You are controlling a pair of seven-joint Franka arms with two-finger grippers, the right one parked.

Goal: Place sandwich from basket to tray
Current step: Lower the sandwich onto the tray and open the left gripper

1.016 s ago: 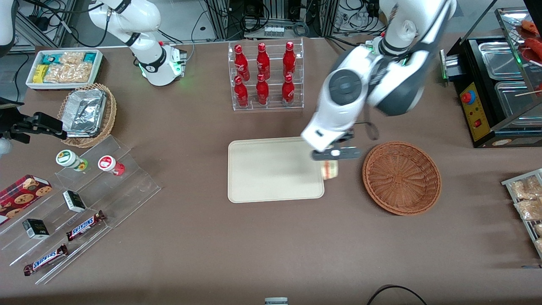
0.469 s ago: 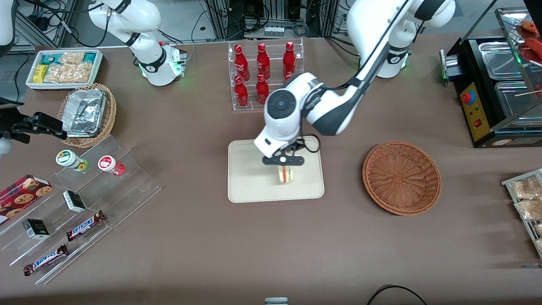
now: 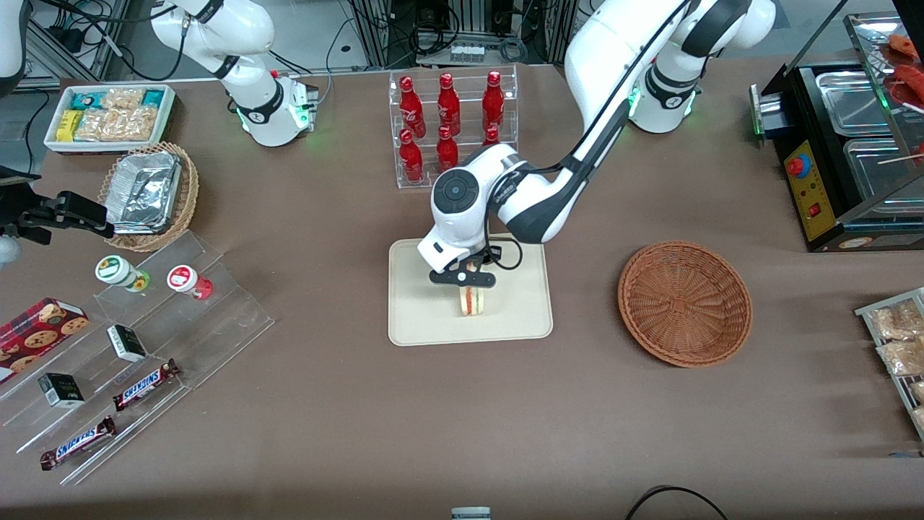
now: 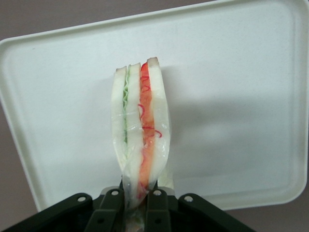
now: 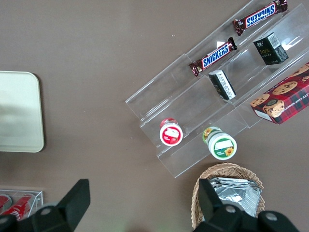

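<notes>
The gripper is clamped on the sandwich, holding it upright over the tray; the wicker basket sits well apart

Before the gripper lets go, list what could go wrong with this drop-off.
1. The gripper pinches the sandwich by one narrow corner, cut edge upright above the tray. Released like this, the wedge could topple rather than stand.
2. Whether the sandwich touches the tray cannot be told; if it hangs above, a release could make it bounce or slide toward the rim.
3. The fingers squeeze soft bread, so the layers may stick or pull apart on opening.
</notes>
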